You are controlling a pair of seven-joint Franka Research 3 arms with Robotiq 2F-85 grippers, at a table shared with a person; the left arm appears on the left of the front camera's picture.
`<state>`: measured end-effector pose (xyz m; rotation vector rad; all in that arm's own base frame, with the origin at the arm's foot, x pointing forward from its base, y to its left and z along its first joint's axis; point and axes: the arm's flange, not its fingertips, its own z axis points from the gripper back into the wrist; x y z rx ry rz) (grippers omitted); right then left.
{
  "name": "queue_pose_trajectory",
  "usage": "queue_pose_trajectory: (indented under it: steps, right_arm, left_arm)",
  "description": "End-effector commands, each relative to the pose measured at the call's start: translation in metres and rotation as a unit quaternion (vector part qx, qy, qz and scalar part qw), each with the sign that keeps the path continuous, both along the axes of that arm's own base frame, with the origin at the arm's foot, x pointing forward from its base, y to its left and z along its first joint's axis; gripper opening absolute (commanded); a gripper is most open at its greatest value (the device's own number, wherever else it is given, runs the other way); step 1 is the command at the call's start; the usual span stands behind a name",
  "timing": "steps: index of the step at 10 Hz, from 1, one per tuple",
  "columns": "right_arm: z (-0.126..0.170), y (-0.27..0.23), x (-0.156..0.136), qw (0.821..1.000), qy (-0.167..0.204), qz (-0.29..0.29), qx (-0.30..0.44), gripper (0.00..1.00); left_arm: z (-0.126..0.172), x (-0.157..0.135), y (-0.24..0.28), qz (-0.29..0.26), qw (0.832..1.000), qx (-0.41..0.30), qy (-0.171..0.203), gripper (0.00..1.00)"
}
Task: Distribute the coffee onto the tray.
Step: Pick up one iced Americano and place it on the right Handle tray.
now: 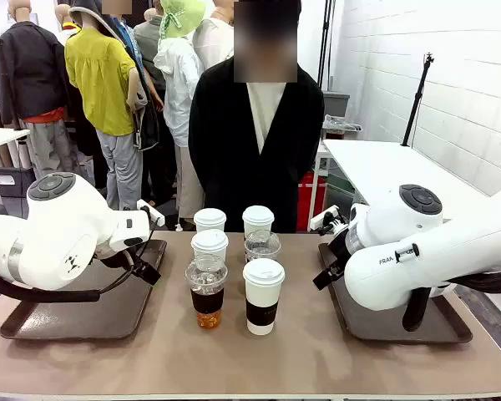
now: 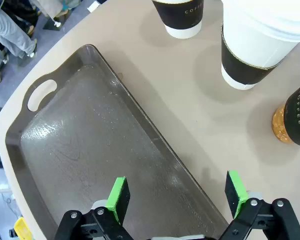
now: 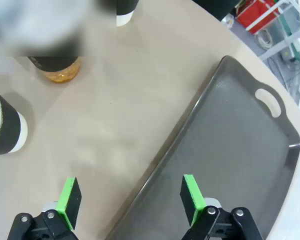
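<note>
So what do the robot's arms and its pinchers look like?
The left arm and right arm are fat, round and shiny white, with grey round caps on the joints and black lettering on the right one. The left gripper and right gripper are black, with two fingers tipped by bright green pads.

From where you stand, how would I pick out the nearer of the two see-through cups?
On the tan table, six cups stand between the left tray and right tray. The near clear cup is front-left, closest to the robot. Unlike the white paper cup beside it, it shows amber drink; the other clear cup sits farther back.
</note>
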<state>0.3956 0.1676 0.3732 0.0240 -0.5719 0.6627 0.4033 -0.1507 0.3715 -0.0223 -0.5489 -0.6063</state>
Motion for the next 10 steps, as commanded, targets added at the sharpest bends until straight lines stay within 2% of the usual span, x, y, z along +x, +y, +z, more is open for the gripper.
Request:
queue_pose_trajectory:
  steps: [1, 10]
  right_arm:
    - [0.0, 0.0, 0.0, 1.0, 0.0, 0.0, 0.0, 1.0]
    - [0.0, 0.0, 0.0, 1.0, 0.0, 0.0, 0.0, 1.0]
  left_arm:
    - [0.0001, -0.0001, 0.0, 0.0, 1.0, 0.0, 0.0, 1.0]
    - [0.0001, -0.0001, 0.0, 0.0, 1.0, 0.0, 0.0, 1.0]
